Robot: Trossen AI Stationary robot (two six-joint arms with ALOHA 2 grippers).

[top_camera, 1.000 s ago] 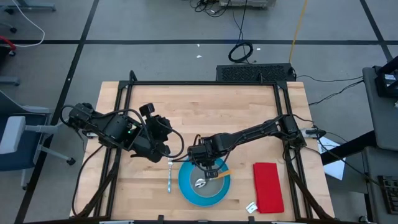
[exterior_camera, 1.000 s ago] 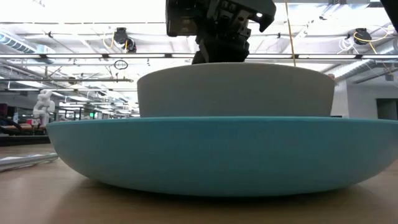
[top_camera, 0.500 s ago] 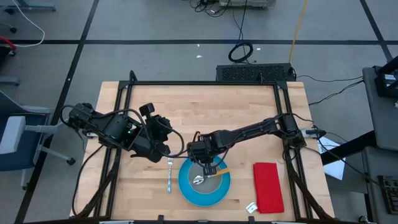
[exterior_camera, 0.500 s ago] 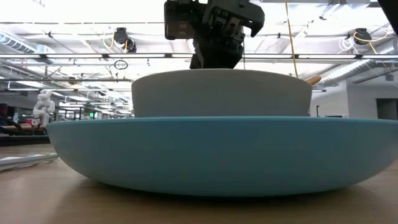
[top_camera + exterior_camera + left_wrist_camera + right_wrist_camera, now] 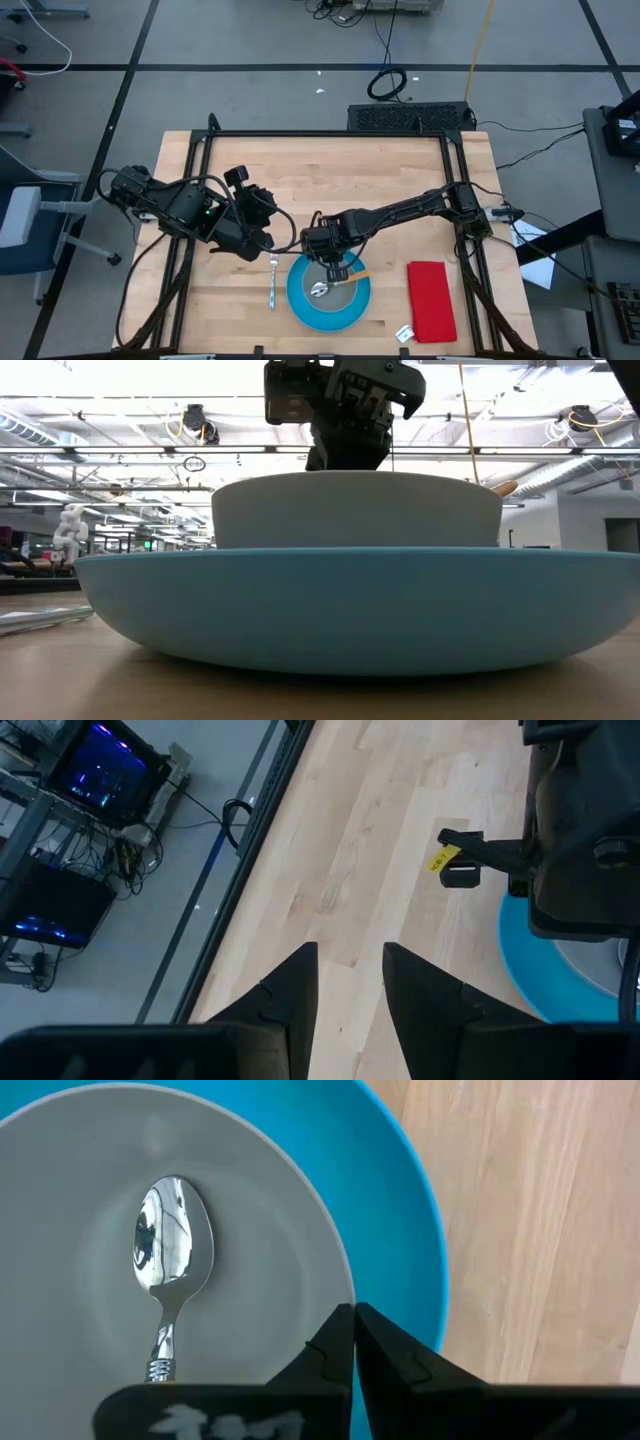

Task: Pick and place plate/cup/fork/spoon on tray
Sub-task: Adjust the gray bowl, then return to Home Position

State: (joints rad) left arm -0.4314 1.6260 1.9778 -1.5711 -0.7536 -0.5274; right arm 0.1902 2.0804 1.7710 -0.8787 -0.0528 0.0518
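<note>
A: Where is the cup?

B: The pale-grey cup (image 5: pixel 329 284) sits inside the blue plate (image 5: pixel 352 309), near the plate's middle. The plate is on the wooden table (image 5: pixel 330 180).

A: And the spoon?

B: The spoon (image 5: pixel 163 1265) lies in the cup. Its shiny bowl faces up, and its orange handle (image 5: pixel 354 277) sticks out over the rim toward 3 o'clock.

A: What is the right gripper doing?

B: The right gripper (image 5: pixel 330 262) hangs over the cup's 12 o'clock edge. Its two fingers are pressed together, with the cup's rim between them.

A: And the fork?

B: The fork (image 5: pixel 272 281) lies flat on the table at the plate's 9 o'clock, not touching it.

A: The other arm?

B: The left gripper (image 5: pixel 262 238) waits near the fork's top end. Its fingers are a little apart and hold nothing.

A: Anything else?

B: A red cloth (image 5: pixel 431 300) lies at the plate's 3 o'clock.
</note>
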